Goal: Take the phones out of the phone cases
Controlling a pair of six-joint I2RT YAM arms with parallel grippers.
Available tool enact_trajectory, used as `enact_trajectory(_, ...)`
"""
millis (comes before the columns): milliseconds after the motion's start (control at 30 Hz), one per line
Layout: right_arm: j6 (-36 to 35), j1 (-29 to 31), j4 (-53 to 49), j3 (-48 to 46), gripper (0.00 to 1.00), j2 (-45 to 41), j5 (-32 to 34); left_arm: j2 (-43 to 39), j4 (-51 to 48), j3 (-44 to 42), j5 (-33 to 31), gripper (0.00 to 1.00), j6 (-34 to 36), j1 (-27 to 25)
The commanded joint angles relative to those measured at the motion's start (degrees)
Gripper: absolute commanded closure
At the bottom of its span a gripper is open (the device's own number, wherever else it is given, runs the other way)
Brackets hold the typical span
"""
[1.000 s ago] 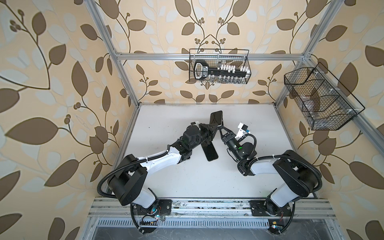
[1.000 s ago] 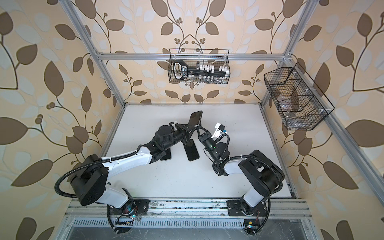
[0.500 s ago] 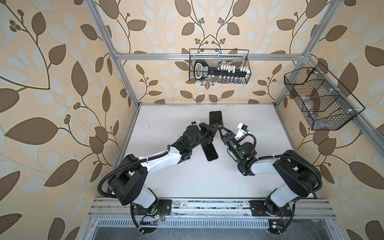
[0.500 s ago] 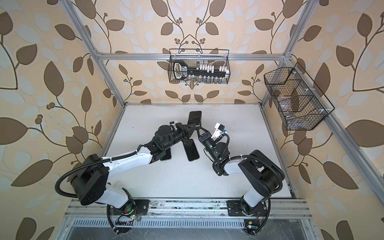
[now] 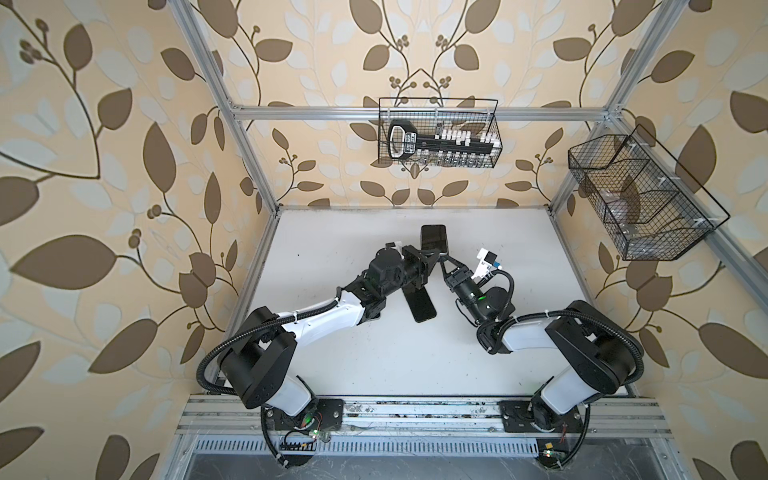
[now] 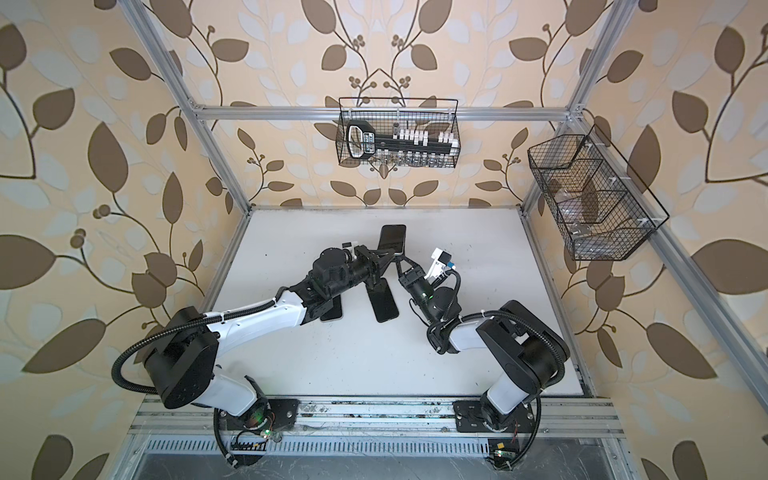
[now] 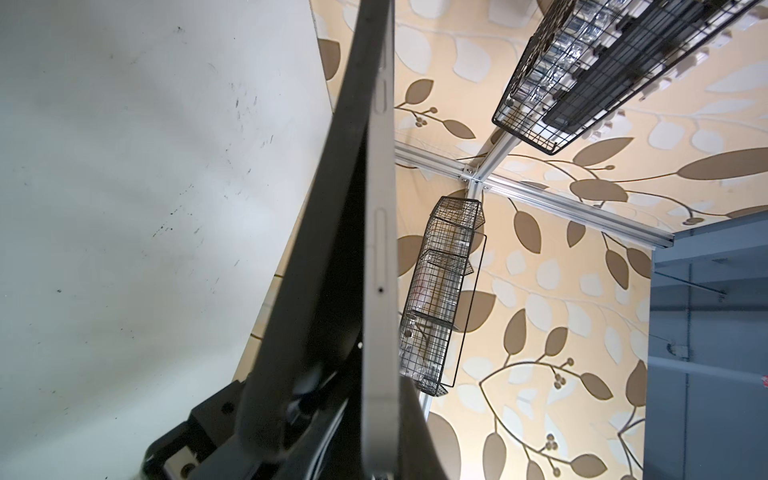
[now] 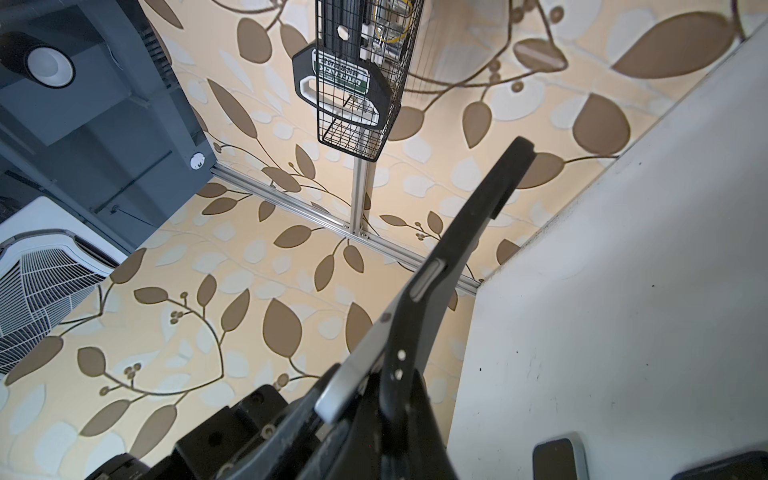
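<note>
We pinch the phone (image 5: pixel 434 239) tight in our left gripper (image 5: pixel 431 258) and its case (image 8: pixel 473 224) in our right gripper (image 5: pixel 445 257). Only wrist views show the gap between them.

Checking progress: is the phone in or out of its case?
Partly out: the left wrist view shows the black case splayed off the phone at one end, joined at the other.

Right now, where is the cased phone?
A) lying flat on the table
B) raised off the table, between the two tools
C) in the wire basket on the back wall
B: in both top views the cased phone stands raised above the table, its lower edge pinched where the left tool and right tool meet.
</note>
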Motion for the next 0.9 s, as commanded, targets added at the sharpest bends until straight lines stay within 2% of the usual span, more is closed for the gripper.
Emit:
enact_trajectory(0,-1.28,0.34,7.22,-0.7,1.0,-0.51,-0.58,-2.07,-1.87,2.33,0.51,1.0,3.21,-0.43)
enact_trajectory(600,-1.52,0.73,7.01,-0.88,1.0,-1.43,0.07,0.75,-0.82,1.91,1.04,1.0,2.86,-0.6)
enact_trajectory(867,-1.74,0.87,7.01,-1.05,1.0,-2.23,-0.02,0.77,-1.59,1.61,0.6,0.84,3.1,-0.6)
